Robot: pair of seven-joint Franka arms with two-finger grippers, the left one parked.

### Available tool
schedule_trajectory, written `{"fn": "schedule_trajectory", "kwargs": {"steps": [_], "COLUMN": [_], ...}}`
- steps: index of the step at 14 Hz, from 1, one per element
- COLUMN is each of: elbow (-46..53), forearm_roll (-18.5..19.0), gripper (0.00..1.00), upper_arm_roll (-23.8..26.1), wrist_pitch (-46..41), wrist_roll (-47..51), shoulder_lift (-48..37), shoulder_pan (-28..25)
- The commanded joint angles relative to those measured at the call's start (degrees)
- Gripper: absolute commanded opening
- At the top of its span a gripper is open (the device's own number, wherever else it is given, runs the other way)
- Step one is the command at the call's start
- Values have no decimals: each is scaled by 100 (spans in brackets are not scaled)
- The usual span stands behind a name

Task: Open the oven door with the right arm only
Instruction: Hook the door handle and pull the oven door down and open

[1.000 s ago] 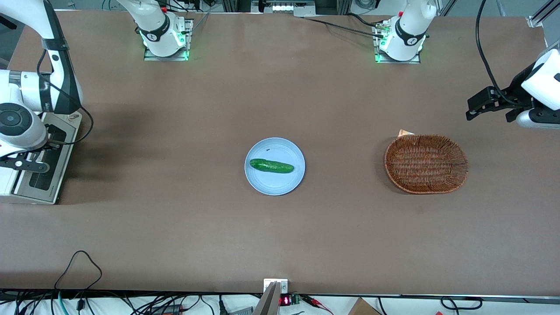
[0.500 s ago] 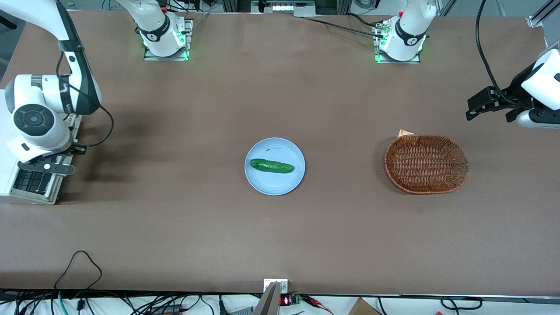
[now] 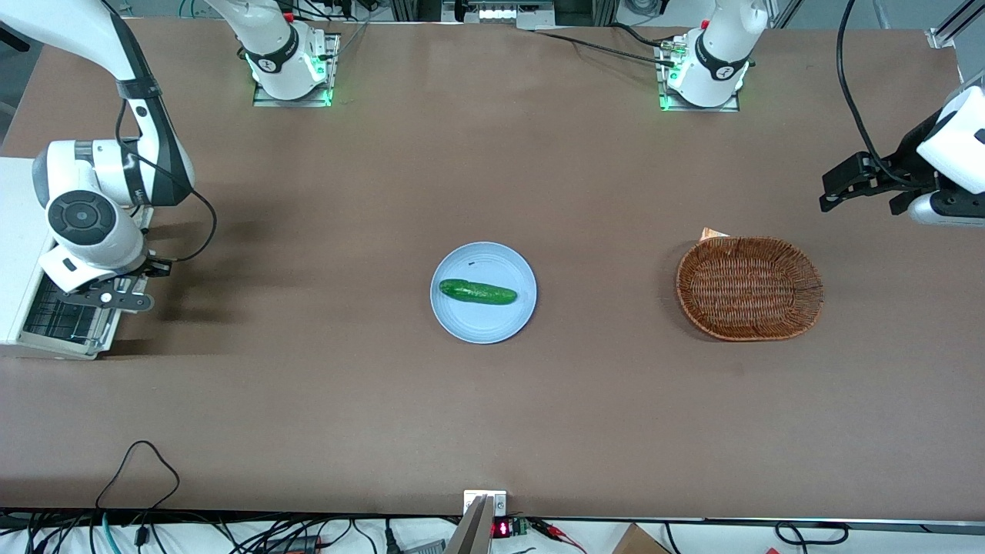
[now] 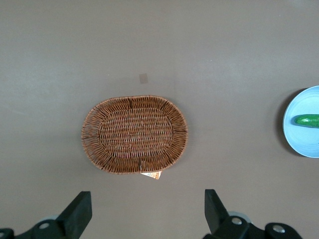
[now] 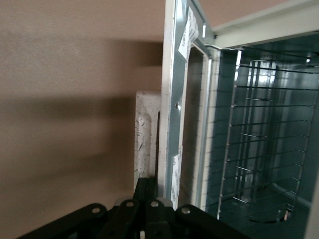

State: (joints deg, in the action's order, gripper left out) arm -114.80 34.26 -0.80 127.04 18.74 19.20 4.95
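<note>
Your brown bench carries the cream toaster oven at the working arm's end, with a blue plate holding a cucumber mid-bench. The oven door hangs partly open, showing you the wire rack inside. Your right arm sets its pincer at the door's top edge, fingers closed together, not gripping the handle.

Robot lab: bolted arm bases, cables.
</note>
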Motion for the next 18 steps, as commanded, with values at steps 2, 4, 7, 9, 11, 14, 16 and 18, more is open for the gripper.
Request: {"fn": "schedule_trajectory", "kwargs": {"steps": [2,4,7,9,11,14,16,18], "elbow": [151,151,159,168,159,168,168,168], "forearm_roll": [257,257,257,257,257,257,257,257], "gripper": [0,0,0,0,0,0,0,0], "upper_arm_roll": [-175,-183,-183,-183,-183,-183,-183,-183], "wrist_pitch": [471,480,515,524,620,647,656,708], "wrist_roll": [-11,-2,-2,-2,-11,-11,-11,-11], "shoulder_lift": [515,567,681,734,778,884,945,1007], "shoulder_pan": [209,209,209,209,209,217,217,217]}}
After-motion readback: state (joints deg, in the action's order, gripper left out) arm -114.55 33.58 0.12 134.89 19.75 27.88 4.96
